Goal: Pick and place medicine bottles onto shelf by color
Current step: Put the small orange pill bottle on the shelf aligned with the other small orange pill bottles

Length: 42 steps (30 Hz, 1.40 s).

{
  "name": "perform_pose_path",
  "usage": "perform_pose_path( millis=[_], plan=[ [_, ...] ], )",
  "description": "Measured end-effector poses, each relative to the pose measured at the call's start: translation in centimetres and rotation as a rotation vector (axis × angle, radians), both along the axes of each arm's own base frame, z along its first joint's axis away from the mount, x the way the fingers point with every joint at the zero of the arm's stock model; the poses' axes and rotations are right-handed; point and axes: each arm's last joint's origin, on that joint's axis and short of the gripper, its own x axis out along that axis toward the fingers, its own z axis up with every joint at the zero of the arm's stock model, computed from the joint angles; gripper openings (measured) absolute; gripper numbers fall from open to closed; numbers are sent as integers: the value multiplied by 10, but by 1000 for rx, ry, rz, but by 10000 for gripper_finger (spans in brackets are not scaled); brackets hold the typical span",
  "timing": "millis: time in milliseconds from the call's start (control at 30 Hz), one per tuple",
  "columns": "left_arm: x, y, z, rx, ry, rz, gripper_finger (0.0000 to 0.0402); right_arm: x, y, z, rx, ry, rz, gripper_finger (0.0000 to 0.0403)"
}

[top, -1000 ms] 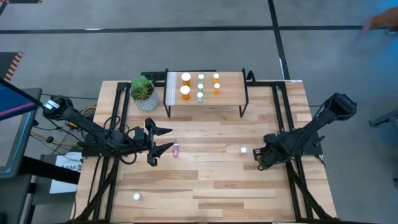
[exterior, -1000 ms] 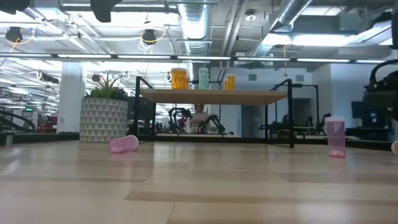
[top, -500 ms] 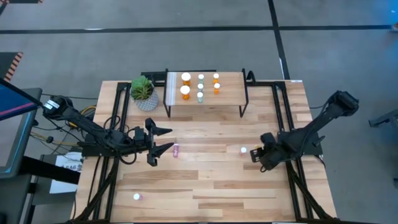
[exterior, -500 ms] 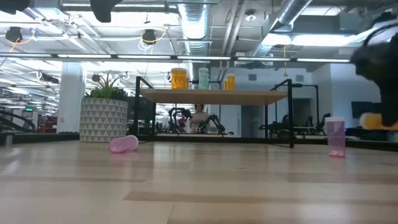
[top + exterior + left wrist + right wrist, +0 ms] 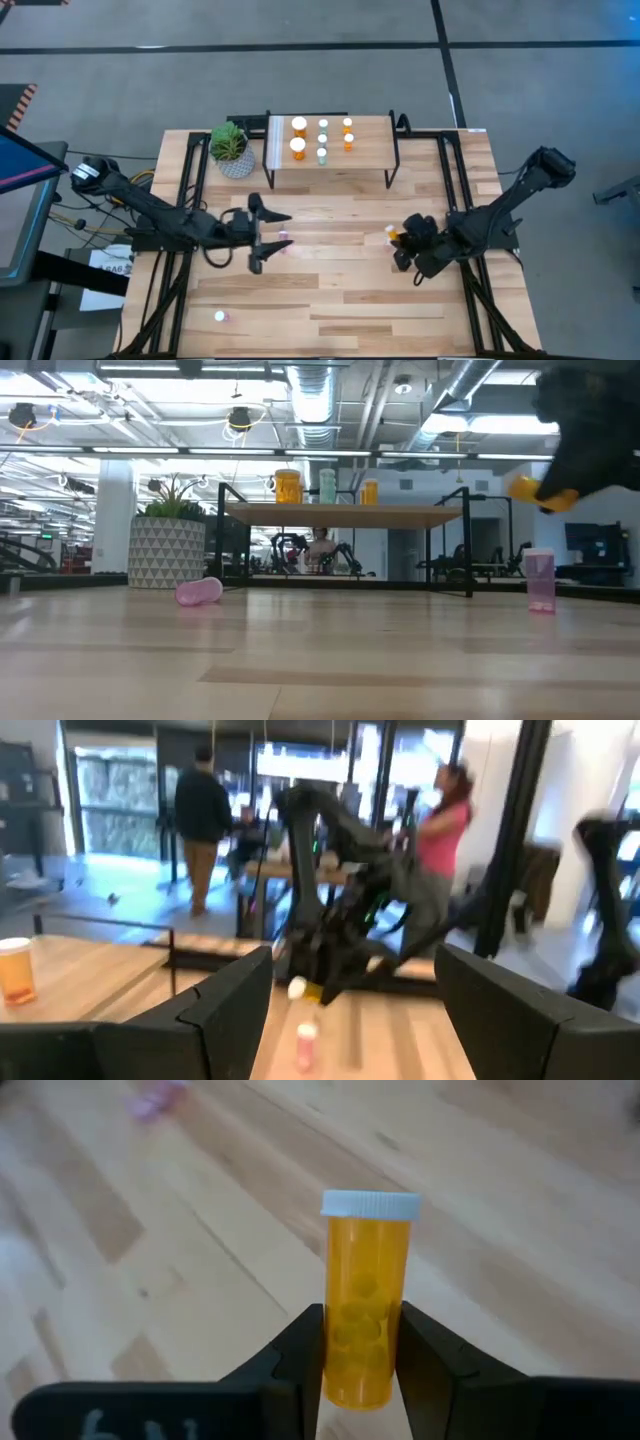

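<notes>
My right gripper (image 5: 400, 243) is shut on a small orange medicine bottle (image 5: 365, 1305) with a white cap, held above the table right of centre (image 5: 530, 490). A pink bottle (image 5: 540, 580) stands on its base close below it. My left gripper (image 5: 280, 231) is open, high above a pink bottle (image 5: 284, 238) that lies on its side (image 5: 198, 592). Another pink bottle (image 5: 220, 316) stands near the front left. The shelf (image 5: 370, 145) at the far side carries orange and teal bottles standing in rows. My right gripper pinches the orange bottle's lower body (image 5: 362, 1355) between its two fingers (image 5: 300, 1350). The capped end (image 5: 370, 1204) sticks out past the fingertips. The fingers slant downward from the table's right side. The bottle is lifted clear of the table.
A potted plant (image 5: 232, 150) in a patterned white pot stands left of the shelf. The shelf's thin black legs (image 5: 468, 550) reach down to the tabletop. Bare wood lies between the two arms and along the near edge (image 5: 340, 320). People stand in the room beyond.
My right gripper has risen and gone a little toward the table's left while turning, carrying the orange bottle from table level to well clear of it. My left gripper has shifted slightly toward the lying pink bottle. All three pink bottles have stayed where they were.
</notes>
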Motion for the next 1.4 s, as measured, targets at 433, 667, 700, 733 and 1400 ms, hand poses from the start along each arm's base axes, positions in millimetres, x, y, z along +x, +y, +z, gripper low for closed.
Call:
perform_pose_path(
  millis=[433, 667, 700, 733, 1400],
  plan=[
    [72, 19, 35, 98, 318, -192, 277, 36, 6, 26, -225, -284, 252, 122],
    [114, 27, 26, 105, 466, -234, 277, 47, 9, 30, -297, -339, 304, 123],
    [119, 28, 25, 109, 488, -238, 278, 48, 9, 29, -308, -339, 314, 123],
    [124, 28, 23, 114, 508, -244, 279, 51, 10, 31, -307, -363, 315, 123],
    [155, 22, 29, 144, 562, -333, 330, 79, 23, 16, -456, -415, 431, 123]
  ],
)
